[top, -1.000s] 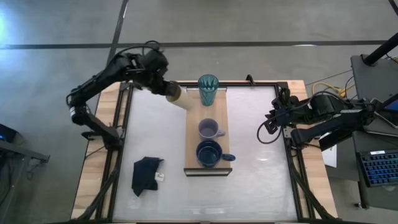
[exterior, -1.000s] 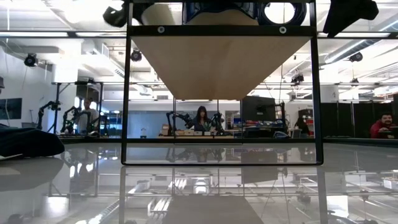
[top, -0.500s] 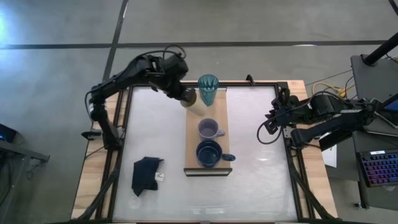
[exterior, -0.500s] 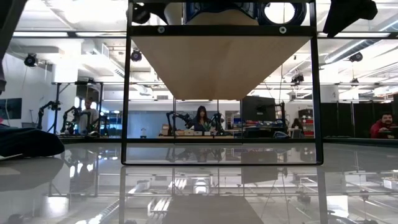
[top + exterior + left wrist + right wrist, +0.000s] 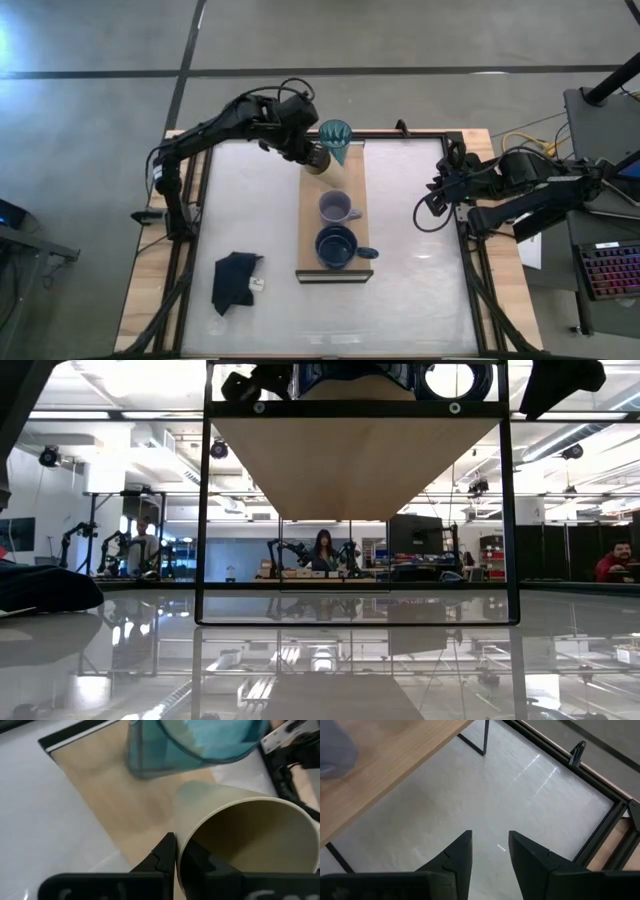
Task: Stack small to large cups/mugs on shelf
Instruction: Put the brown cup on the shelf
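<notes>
The left gripper point(image 5: 306, 152), fingers clamped on the rim wall of the cream cup point(image 5: 320, 164), holds it tilted over the far end of the shelf point(image 5: 309, 225), just beside the teal tumbler point(image 5: 335, 141). The left wrist view shows 1 finger point(image 5: 162, 854) outside the cup's wall and the other inside its mouth, with the tumbler close ahead, its base resting on the wood. Nearer along the board stand the lavender mug point(image 5: 337, 208) and the dark blue mug point(image 5: 338, 246), 2 vessels already in line. The right gripper point(image 5: 490, 851) waits at the table's right edge, fingers apart. A black cloth point(image 5: 236, 280) lies on the tabletop point(image 5: 420, 270) at the near left. To finish well, the cup likely needs righting and a gentle descent between tumbler and lavender mug, brushing neither, released only once its base sits flat.
</notes>
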Tool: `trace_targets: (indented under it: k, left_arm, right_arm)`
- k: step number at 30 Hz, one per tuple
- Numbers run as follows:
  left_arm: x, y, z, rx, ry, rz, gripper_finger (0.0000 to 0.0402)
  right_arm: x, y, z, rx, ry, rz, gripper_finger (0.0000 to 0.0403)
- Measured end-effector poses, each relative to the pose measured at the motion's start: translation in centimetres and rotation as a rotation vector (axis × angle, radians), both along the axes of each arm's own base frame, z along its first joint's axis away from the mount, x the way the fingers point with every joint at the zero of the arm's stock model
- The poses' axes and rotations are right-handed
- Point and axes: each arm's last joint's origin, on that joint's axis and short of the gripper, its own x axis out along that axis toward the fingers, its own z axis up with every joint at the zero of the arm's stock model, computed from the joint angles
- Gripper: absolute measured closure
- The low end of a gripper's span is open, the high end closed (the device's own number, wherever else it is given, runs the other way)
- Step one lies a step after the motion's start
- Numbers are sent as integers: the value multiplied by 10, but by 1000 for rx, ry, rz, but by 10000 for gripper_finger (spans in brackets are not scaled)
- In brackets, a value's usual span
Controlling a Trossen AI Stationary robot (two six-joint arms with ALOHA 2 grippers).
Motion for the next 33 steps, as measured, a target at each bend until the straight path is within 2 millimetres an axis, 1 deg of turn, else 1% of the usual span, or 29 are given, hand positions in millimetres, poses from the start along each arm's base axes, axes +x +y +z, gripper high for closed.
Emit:
trace_targets:
  k: [7,12,19,23,27,33]
  left_arm:
    - [3,-1,-4,-2,16,-3,402]
    - [9,0,-5,10,-25,-6,402]
    - [11,-2,-14,-7,8,-16,402]
    - [15,-3,-14,-1,-17,-19,402]
    - [18,-2,-16,-1,-19,-19,402]
    - [18,-3,-18,-1,-10,-23,402]
  right_arm:
    - [-1,0,0,0,-1,1,282]
    - [-1,0,0,0,-2,1,282]
    - [1,0,1,16,-31,-22,282]
    - [9,2,5,29,-124,-14,282]
    - [23,4,12,22,-235,41,282]
    - [37,6,18,19,-334,62,282]
